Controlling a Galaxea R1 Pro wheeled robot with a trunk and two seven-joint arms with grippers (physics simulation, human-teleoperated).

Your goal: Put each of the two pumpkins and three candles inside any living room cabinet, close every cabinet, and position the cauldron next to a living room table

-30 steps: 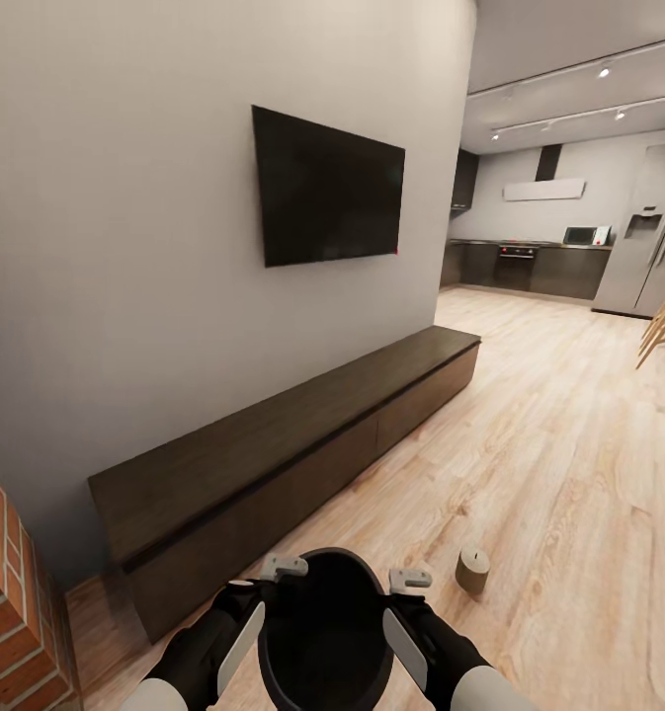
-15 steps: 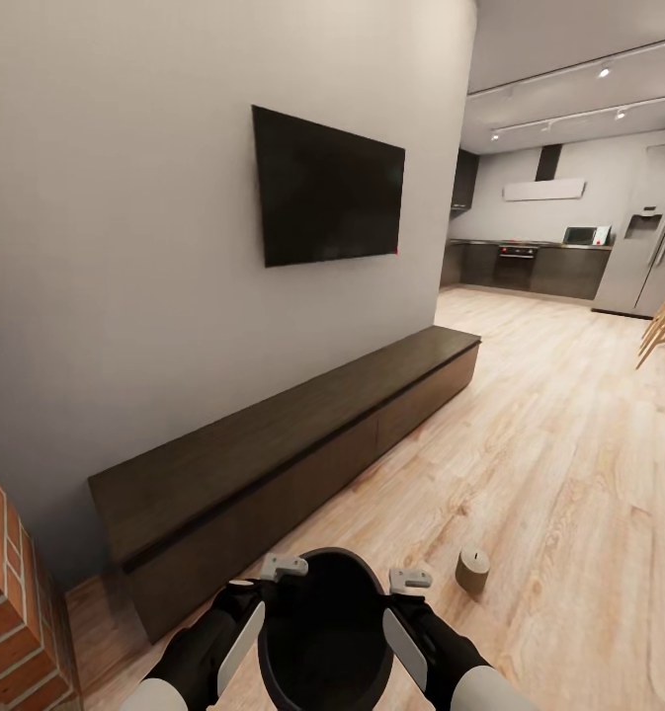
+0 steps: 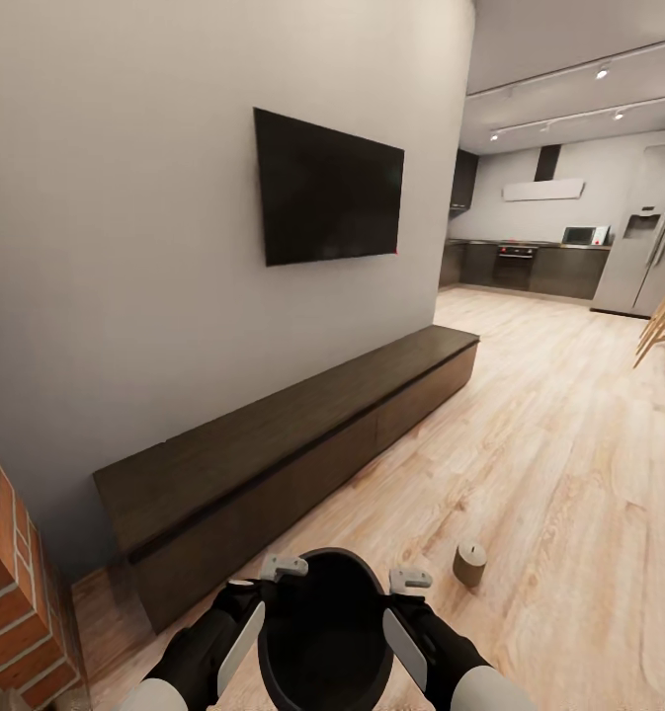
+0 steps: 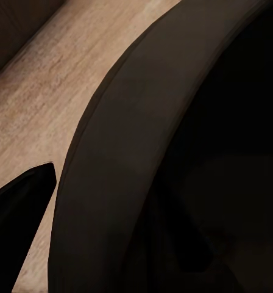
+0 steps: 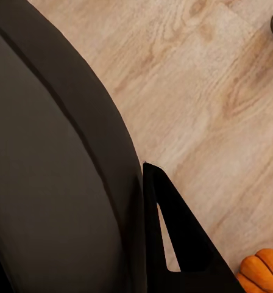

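From the head camera, the black cauldron (image 3: 324, 632) sits low in the middle, open mouth up, held between both arms above the wood floor (image 3: 530, 474). The left hand (image 3: 273, 583) is at its left rim and the right hand (image 3: 399, 592) at its right rim, each clamped on the cauldron's edge, with a pale finger running down the outer wall on either side. Just beside the right hand, on the floor, stands a short tan candle (image 3: 469, 563), upright. The long dark-brown cabinet (image 3: 292, 454) runs along the grey wall under a wall-mounted television (image 3: 327, 188), both fronts flush and closed. A brick column (image 3: 16, 583) stands at the near left, and a kitchen with a tall refrigerator (image 3: 648, 237) lies far back on the right. In the left wrist view, the cauldron's thick rim (image 4: 112, 183) curves across, with a dark fingertip (image 4: 21, 213) outside the rim over the floor. In the right wrist view, the cauldron wall (image 5: 57, 183) is touched by a dark triangular finger (image 5: 179, 238) on its outer side, and part of an orange pumpkin (image 5: 263, 271) lies on the floor near that finger.
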